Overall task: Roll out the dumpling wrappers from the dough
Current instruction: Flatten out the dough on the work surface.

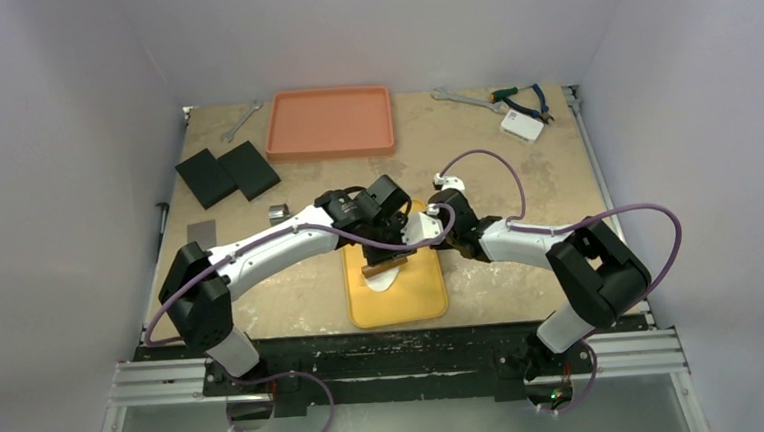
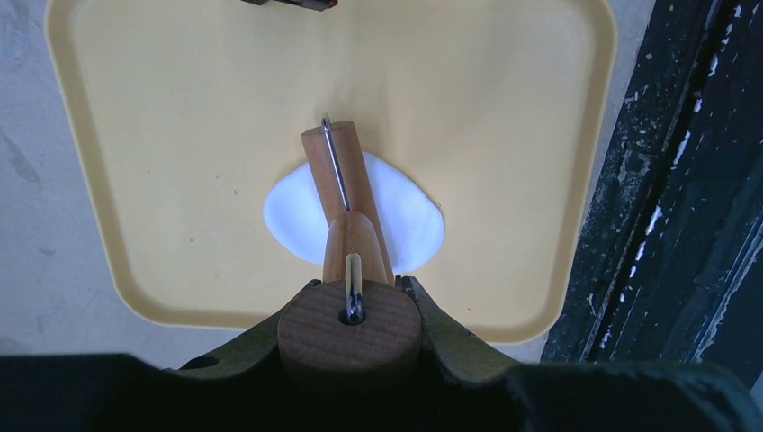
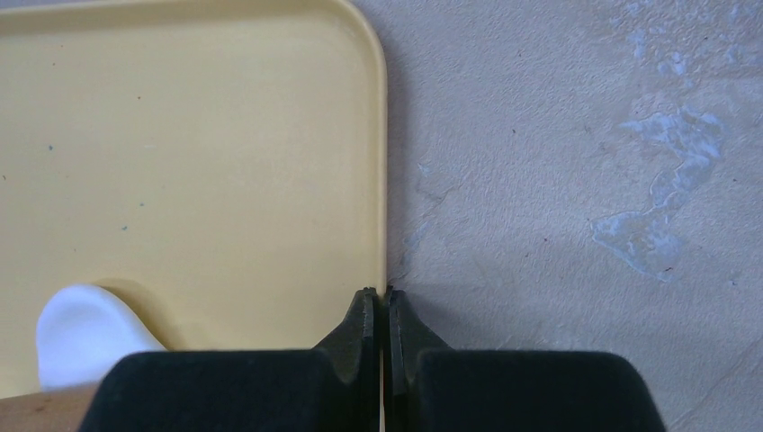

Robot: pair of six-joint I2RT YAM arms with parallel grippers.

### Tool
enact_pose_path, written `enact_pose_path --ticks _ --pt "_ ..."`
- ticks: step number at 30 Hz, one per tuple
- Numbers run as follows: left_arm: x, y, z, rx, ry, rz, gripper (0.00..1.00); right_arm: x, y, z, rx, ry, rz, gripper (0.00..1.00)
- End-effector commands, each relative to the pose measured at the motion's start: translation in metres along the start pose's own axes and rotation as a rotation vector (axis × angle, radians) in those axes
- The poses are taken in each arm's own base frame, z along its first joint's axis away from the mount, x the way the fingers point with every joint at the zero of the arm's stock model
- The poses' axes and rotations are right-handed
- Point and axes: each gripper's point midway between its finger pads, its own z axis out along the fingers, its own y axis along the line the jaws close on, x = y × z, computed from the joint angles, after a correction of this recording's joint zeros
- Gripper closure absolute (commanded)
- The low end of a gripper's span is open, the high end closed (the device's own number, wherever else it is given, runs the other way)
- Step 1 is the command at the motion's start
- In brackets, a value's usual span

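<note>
Left end effector (image 2: pixel 353 306) clamps the rolling pin (image 2: pixel 346 180) on flattened dough (image 2: pixel 405 220); right end effector (image 3: pixel 387 301) pinches the tray (image 3: pixel 180 135) rim; no wrappers cut yet.

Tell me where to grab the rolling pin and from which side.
Grip the rolling pin by its slim upright handle, one finger on each curved side, coming from above, down over the handle. The left gripper holds it so. That leaves the lower roller free on the white dough.
</note>
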Motion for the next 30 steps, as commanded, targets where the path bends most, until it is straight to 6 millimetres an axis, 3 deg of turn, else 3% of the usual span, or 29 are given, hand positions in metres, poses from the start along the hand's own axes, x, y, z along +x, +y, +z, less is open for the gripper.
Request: enact_pose_path --ticks 1,8,17,30 --pt "0.033 -0.075 0.014 0.291 0.105 0.033 1.00 0.005 -0.005 0.002 0.022 0.018 -0.024 1.00" --pt "0.049 -0.094 0.012 0.364 0.134 0.142 1.00 0.005 -0.005 0.002 0.023 0.018 -0.024 1.00" --pt "0.057 -0.103 -0.004 0.432 0.148 0.222 1.00 0.005 -0.005 0.002 0.021 0.019 -0.024 1.00" --pt "0.072 -0.111 -0.003 0.463 0.172 0.229 1.00 0.005 -0.005 0.002 0.021 0.019 -0.024 1.00"
